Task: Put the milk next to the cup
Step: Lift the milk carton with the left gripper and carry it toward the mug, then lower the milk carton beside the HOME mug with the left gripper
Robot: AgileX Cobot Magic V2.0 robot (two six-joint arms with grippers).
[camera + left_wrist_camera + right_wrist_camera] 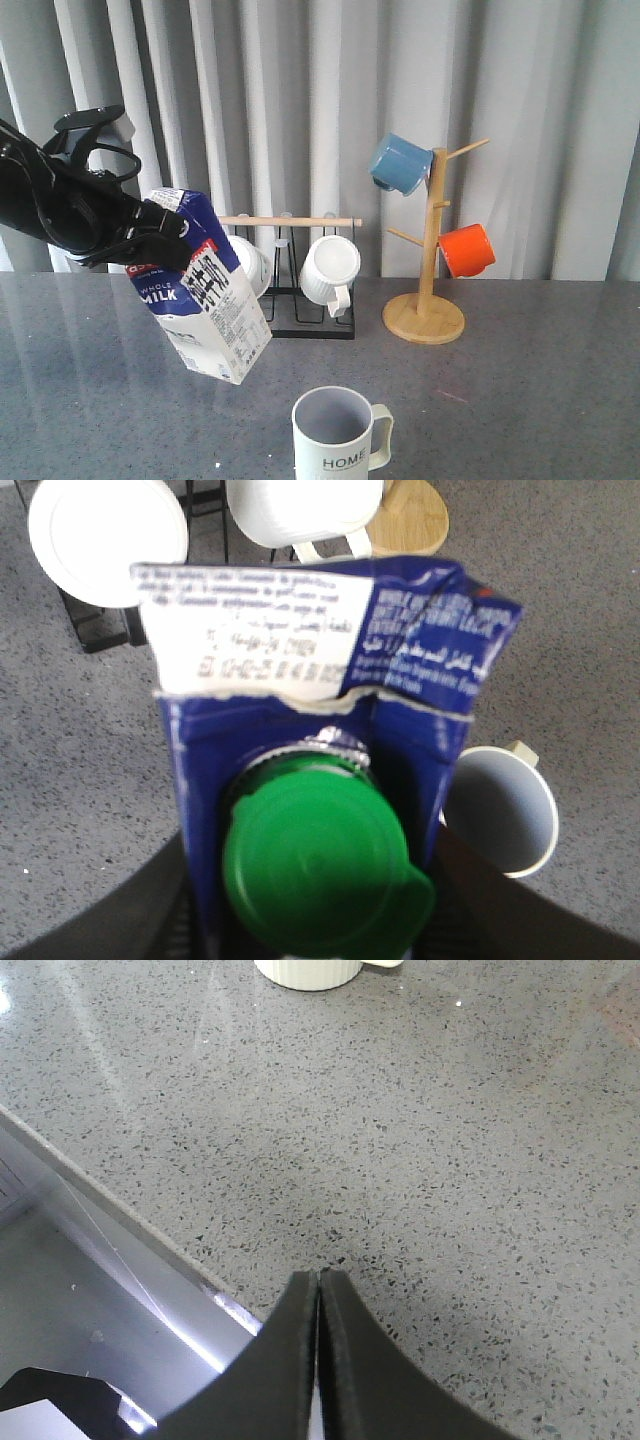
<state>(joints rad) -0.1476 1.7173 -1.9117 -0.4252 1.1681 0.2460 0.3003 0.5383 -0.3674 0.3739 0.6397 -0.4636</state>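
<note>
Left end effector (165, 238): clamps blue-and-white gable-top milk carton (205, 290), tilted above grey speckled worktop (520, 400).
Right end effector (318, 1285): fingers pressed together, empty.
Off-white "HOME" cup (340, 435): near carton.

We see a tall gable-top milk carton (208, 310), dark blue above and white below, with white "WHOLE MILK" lettering, a red strip and a round green cap (320, 870). The off-white cylindrical "HOME" mug (340, 437) is greyish inside, with dark letters. The speckled grey stone tabletop (520, 390) carries a pale wooden mug tree (428, 255) with one blue mug (401, 164) and one orange mug (467, 250). The black fingers (345, 1380) are plain.
</note>
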